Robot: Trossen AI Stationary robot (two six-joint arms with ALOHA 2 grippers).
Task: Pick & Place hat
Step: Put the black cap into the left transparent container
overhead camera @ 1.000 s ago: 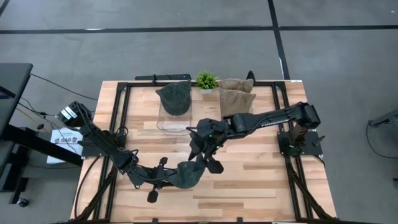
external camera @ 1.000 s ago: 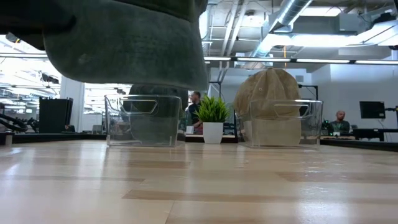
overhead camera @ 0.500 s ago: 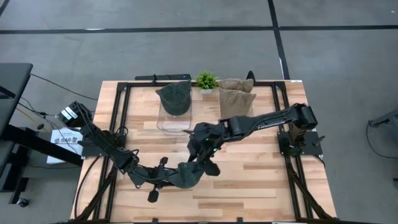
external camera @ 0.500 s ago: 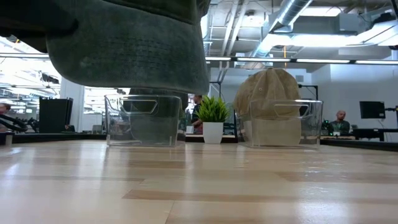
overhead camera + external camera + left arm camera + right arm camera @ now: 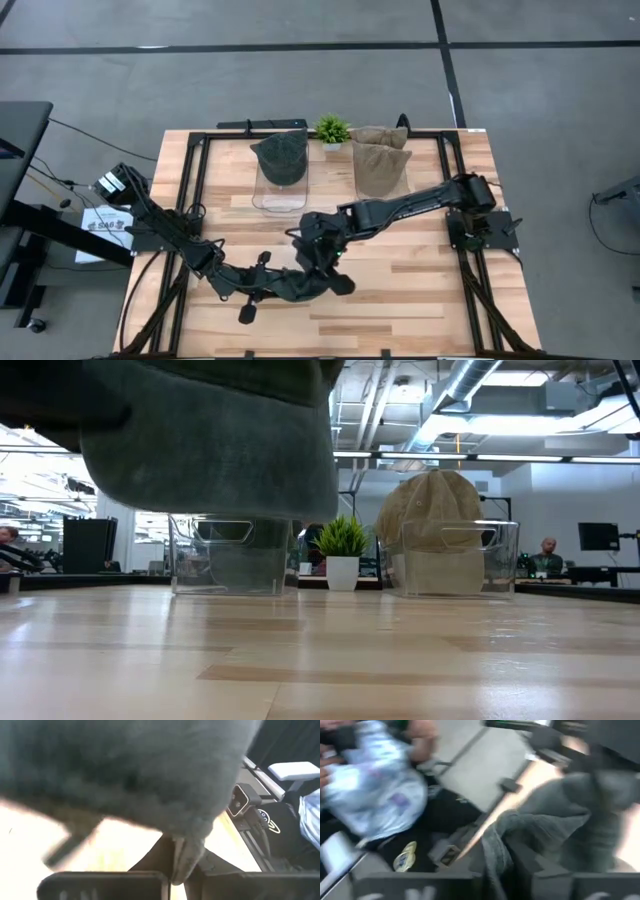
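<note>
We work over the wooden table (image 5: 420, 270), and take the small potted plant (image 5: 332, 129) at its far edge as our landmark. Just beside the plant on one side stands a clear bin (image 5: 280, 190) with a dark hat (image 5: 281, 157) in it; on the other side a second clear bin (image 5: 458, 558) holds a tan hat (image 5: 380, 150) that fills it and domes above the rim in the low view.

The hat we are handling (image 5: 300, 283) is a dark, limp cloth one, well apart from the plant toward the near edge, lifted clear of the table in the low view. We judge it light and soft: it sags and folds, so it will droop from any single pinch, and the stiffer brim or a doubled fold of the crown looks like the best hold.

The left gripper (image 5: 268, 283) is pinched tight on the hat's edge. The right gripper (image 5: 322, 268) sits at the hat's other side, cloth bunched between its fingers in its wrist view, so we judge it clamped on the fabric too.
</note>
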